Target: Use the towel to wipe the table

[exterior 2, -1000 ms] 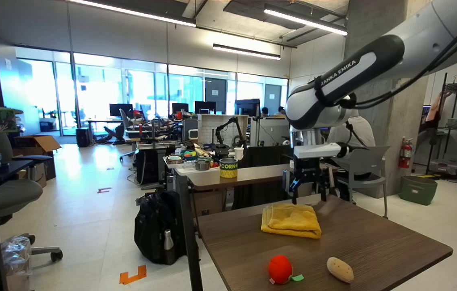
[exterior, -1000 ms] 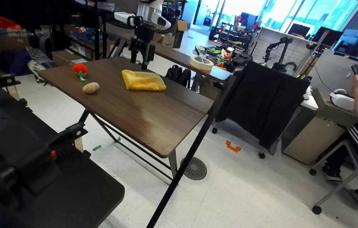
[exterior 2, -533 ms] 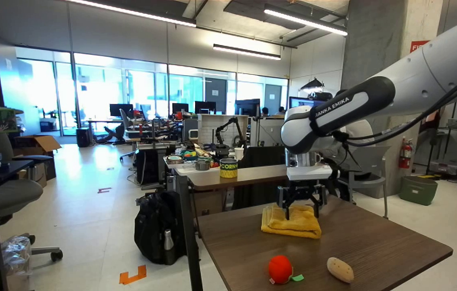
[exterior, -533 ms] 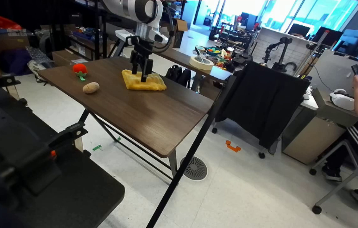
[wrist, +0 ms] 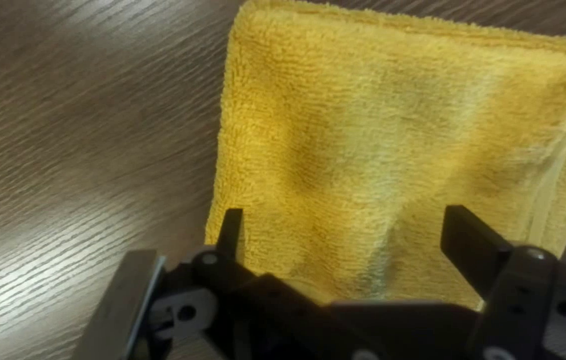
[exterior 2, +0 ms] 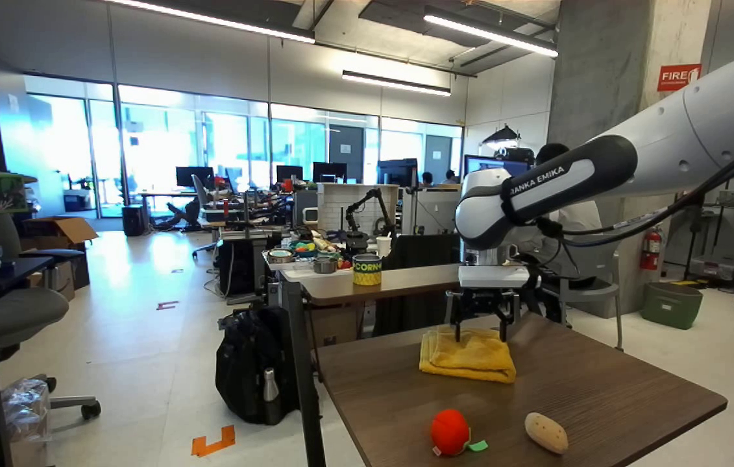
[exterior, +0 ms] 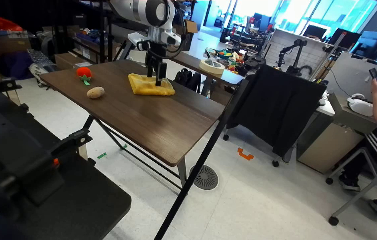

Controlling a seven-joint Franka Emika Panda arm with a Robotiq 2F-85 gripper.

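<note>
The towel (exterior: 151,89) is a folded mustard-yellow cloth lying flat on the dark brown table (exterior: 148,116). Both also show in an exterior view, the towel (exterior 2: 467,358) and the table (exterior 2: 587,383). My gripper (exterior: 154,80) points down over the towel's far part in an exterior view, and the gripper (exterior 2: 480,338) shows its fingers spread there. In the wrist view the gripper (wrist: 345,215) is open with nothing between the fingers, and the towel (wrist: 388,125) fills the space beneath them. I cannot tell whether the fingertips touch the cloth.
A red toy with green leaves (exterior: 84,72) and a tan rounded object (exterior: 95,92) lie on the table near the towel. A second table (exterior 2: 405,280) with a can (exterior 2: 367,270) stands behind. A black backpack (exterior 2: 256,370) is on the floor beside the table.
My gripper has come down from above the table's far edge to over the towel. In the last half second it has shifted slightly toward that far edge. The towel has not moved.
</note>
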